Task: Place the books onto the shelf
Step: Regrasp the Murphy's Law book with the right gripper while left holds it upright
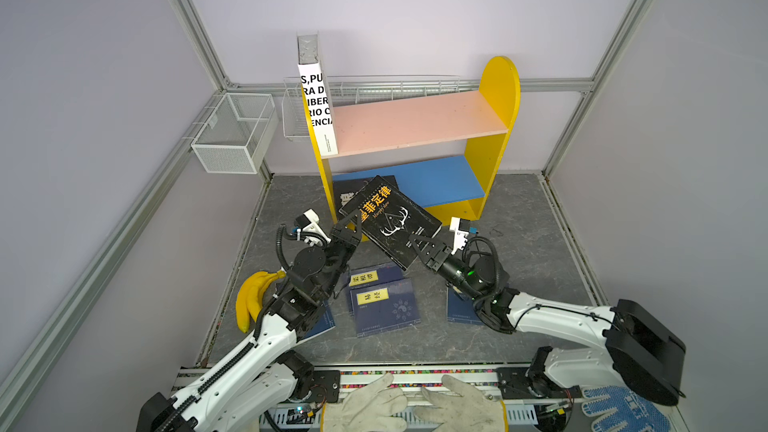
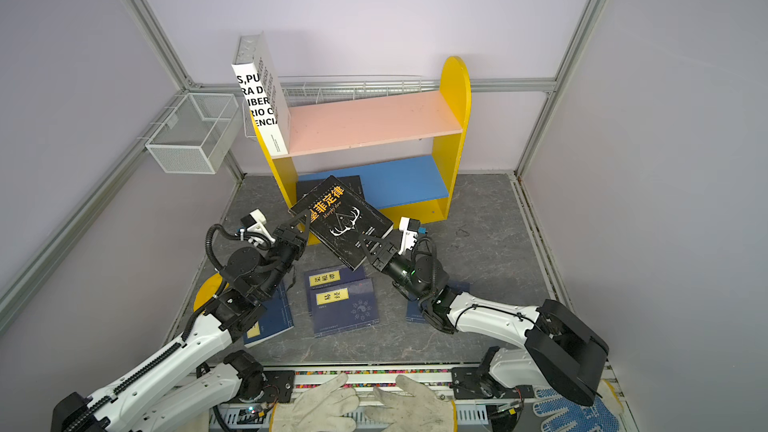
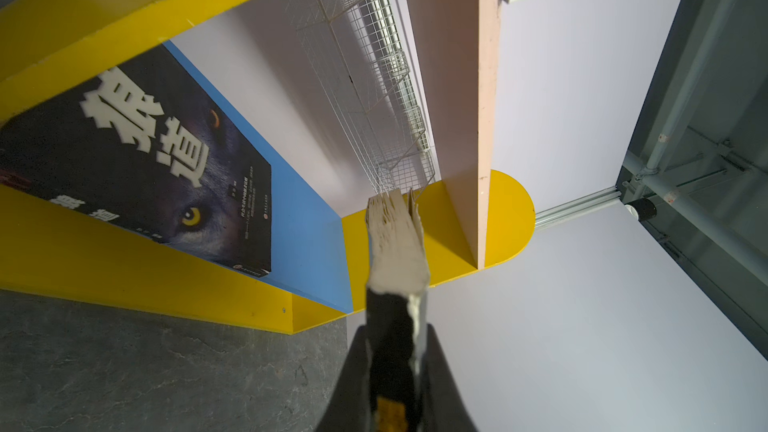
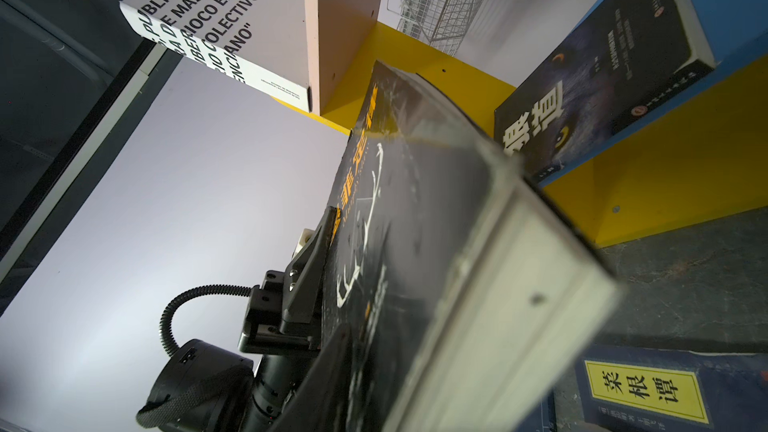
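The left hand (image 1: 353, 220) is clamped on a corner of the black antler-cover book (image 1: 390, 220), held tilted just in front of the shelf (image 1: 500, 89). The right hand (image 1: 415, 241) sits at the book's opposite edge; I cannot tell whether it grips. The white book (image 1: 318, 110) stands on the shelf's pink board (image 1: 415, 118). The wolf book (image 3: 145, 160) lies on its blue board (image 1: 440, 180). Navy books (image 1: 384, 309) lie on the bench (image 1: 528, 251) before the shelf.
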You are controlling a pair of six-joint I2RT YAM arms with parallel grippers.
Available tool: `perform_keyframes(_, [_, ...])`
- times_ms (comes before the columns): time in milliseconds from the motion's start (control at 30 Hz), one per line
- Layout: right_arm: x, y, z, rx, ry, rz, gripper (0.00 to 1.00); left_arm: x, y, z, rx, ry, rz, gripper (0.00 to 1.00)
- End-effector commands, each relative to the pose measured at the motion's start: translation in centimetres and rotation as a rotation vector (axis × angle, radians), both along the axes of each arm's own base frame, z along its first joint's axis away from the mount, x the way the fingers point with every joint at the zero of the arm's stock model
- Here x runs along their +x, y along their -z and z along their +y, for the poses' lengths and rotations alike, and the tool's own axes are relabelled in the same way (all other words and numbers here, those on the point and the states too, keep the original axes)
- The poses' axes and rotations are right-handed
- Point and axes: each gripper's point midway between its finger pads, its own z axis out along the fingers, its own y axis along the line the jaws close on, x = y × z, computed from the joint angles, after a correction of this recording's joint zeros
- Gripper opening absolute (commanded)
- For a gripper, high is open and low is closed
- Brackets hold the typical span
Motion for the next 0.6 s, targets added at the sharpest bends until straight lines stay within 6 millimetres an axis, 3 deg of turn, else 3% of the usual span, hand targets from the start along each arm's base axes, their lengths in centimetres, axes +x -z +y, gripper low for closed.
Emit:
perform_keyframes(0, [0.7,-2.5,-0.3,0.047,0.018,-0.037,0.18,0.3,-1.2,0.5,-0.028,-0.036,-0.033,0.00])
perform_keyframes(133, [2.0,-3.0,-0.1,-0.029,-0.021,-0.059,0.20,0.5,-0.8,-0.4,0.015,0.001,-0.011,0.00])
perform_keyframes(167, [2.1,-3.2,0.1,-0.044,-0.039,-0.068,0.20,0.5,-0.6,-0.5,0.033,0.006,-0.002,0.05])
perform_keyframes(267, [3.2,-3.6,0.0,-0.091,-0.089,-0.083,0.19,0.3,-0.4,-0.4,0.076,0.004,0.000,0.36])
perform_keyframes(333, [4.3,-3.5,-0.7,-0.124,-0.089,-0.080,0.19,0.0,-0.6,-0.1,0.126,-0.003,-0.021,0.66])
perform_keyframes(433, [5.5,-2.8,-1.3,-0.256,-0.121,-0.075,0.18,-0.5,-0.6,1.8,0.300,-0.034,0.043,0.86])
perform_keyframes(567, [6.6,-4.0,-1.3,-0.387,-0.188,-0.142,0.18,-0.7,-0.2,4.9,0.501,-0.011,0.164,0.96])
